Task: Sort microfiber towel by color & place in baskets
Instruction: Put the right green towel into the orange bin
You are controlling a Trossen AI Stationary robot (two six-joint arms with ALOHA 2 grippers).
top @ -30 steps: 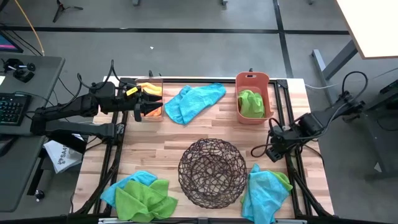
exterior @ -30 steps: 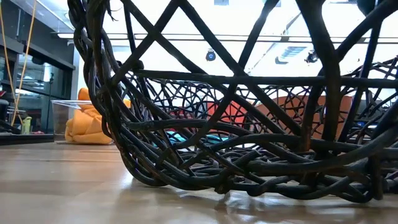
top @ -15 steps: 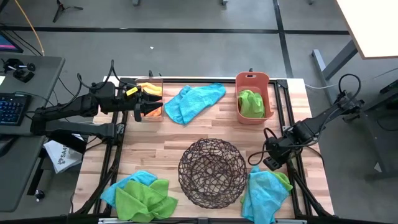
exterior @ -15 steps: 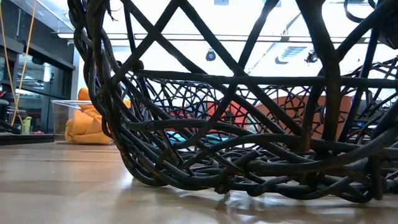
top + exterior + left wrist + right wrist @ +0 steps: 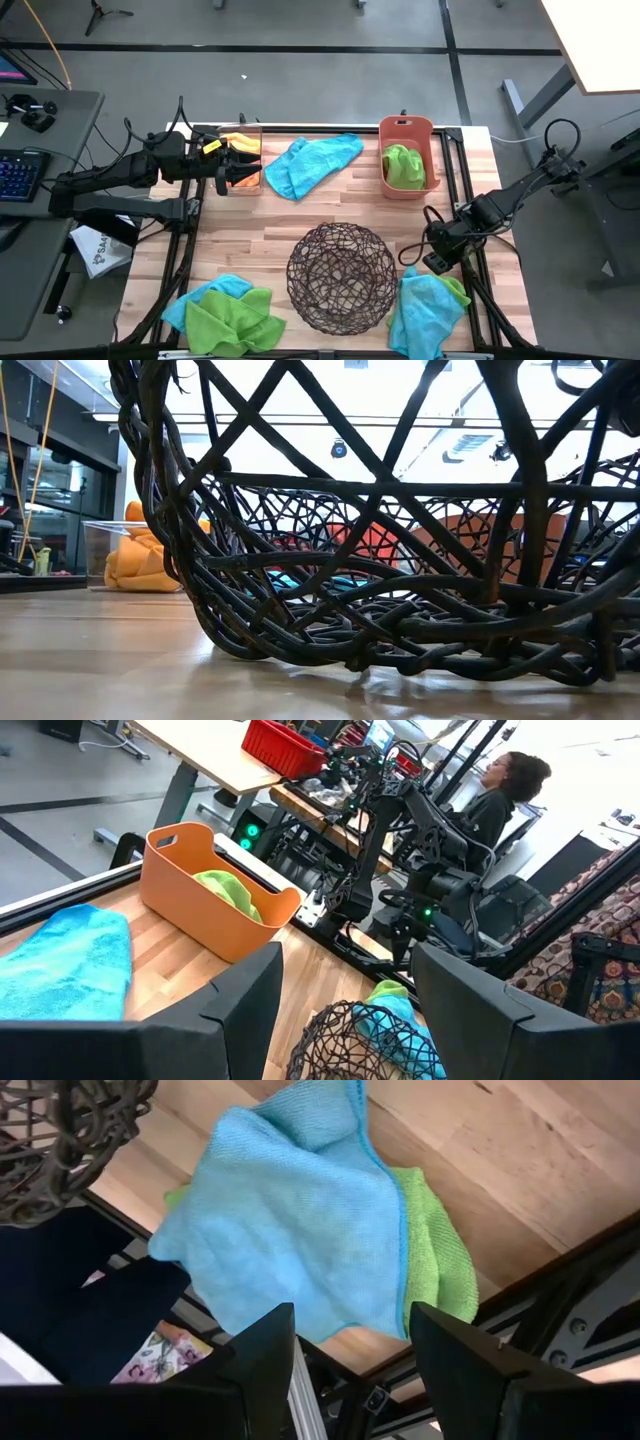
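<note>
The blue towel (image 5: pixel 290 1210) lies on the tabletop (image 5: pixel 250 240) at the near right corner, spread over a green towel (image 5: pixel 435 1255) that shows along the right edge and peeks out at the left. We judge both cloths to be light, soft and limp: they will drape and fold when lifted, and the two may cling together. We recommend a pinch on a raised fold near the middle of the blue one, clear of the green edge, so that only one colour comes up.

The right claw (image 5: pixel 350 1350) hovers just above this pile, pointing down at it, with its fingers spread apart and holding nothing. The right arm reaches in from the right edge of the tabletop, bent low.

The wire bowl (image 5: pixel 341 276) stands empty just beside the pile, in the middle of the tabletop. The orange bin (image 5: pixel 406 158) at the far right already holds a green cloth.

Other cloths wait: a blue one (image 5: pixel 312 162) lies at the far middle, and a blue-and-green heap (image 5: pixel 225 310) at the near left.

The left claw (image 5: pixel 345 1010) rests at the clear bin (image 5: pixel 240 158), which holds orange cloth; its fingers are spread and empty.
</note>
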